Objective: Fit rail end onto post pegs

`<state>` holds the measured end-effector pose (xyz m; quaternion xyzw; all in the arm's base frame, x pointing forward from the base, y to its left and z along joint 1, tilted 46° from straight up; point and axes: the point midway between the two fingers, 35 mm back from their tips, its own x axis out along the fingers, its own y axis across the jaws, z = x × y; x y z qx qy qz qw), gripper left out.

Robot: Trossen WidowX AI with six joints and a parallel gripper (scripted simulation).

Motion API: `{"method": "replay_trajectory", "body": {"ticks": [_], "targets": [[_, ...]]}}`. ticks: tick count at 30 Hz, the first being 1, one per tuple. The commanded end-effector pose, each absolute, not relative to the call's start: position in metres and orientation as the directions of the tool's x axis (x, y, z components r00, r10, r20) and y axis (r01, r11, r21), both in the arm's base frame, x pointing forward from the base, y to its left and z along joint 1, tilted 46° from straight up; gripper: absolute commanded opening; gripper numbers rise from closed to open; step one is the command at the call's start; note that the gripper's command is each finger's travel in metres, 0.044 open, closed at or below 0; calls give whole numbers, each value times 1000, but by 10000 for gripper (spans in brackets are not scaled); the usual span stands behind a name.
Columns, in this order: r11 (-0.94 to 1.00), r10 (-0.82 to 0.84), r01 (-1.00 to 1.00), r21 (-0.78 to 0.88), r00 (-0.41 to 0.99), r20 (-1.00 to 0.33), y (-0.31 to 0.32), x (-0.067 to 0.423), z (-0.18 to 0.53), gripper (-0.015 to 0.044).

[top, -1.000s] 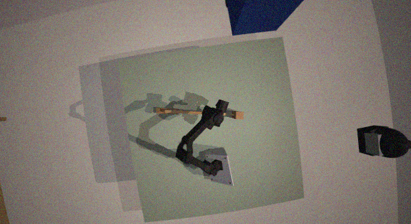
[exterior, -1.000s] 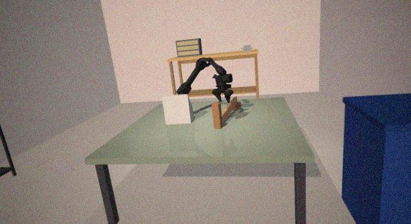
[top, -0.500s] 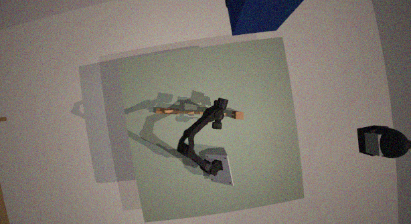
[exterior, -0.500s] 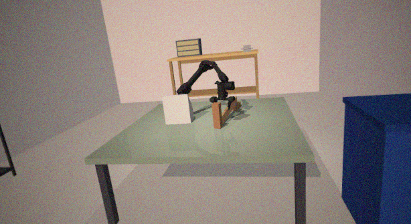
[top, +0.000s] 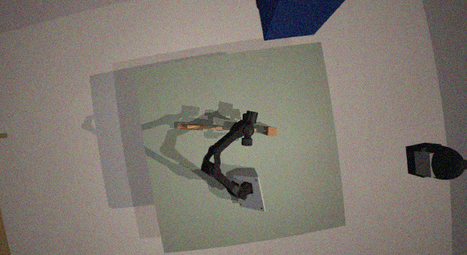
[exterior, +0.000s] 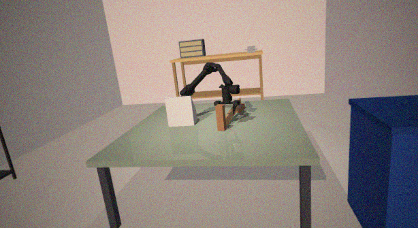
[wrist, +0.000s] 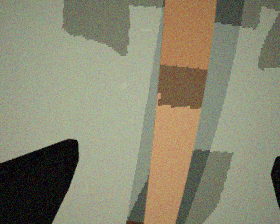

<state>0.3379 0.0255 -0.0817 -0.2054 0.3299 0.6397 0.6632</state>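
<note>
The long wooden rail [top: 201,126] [exterior: 233,114] [wrist: 188,16] lies slanted on the green table [top: 297,106] [exterior: 204,145]. The far end and the footboard block show in the top view, left of the arm. My gripper [top: 249,128] [exterior: 226,103] [wrist: 180,160] is open and hangs just above the rail close to the post, one finger on each side, touching nothing. A shadow band crosses the rail in the wrist view.
The arm's white base box [exterior: 180,111] [top: 254,197] stands on the table beside the rail. A blue bin [top: 297,11] [exterior: 384,156] stands off the table. A wooden shelf [exterior: 218,57] is at the back wall. A dark camera unit [top: 433,160] is on the floor.
</note>
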Motion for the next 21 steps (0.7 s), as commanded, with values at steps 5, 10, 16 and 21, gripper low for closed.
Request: {"method": "replay_trajectory", "body": {"ticks": [5, 10, 16, 21], "targets": [[100, 716, -982, 160, -41, -697, 36, 335, -92, 440], [101, 716, -982, 161, -41, -697, 42, 335, -98, 440], [101, 717, -982, 162, -41, -696, 49, 334, -104, 440], [100, 717, -982, 162, -41, -695, 55, 334, -109, 440]]}}
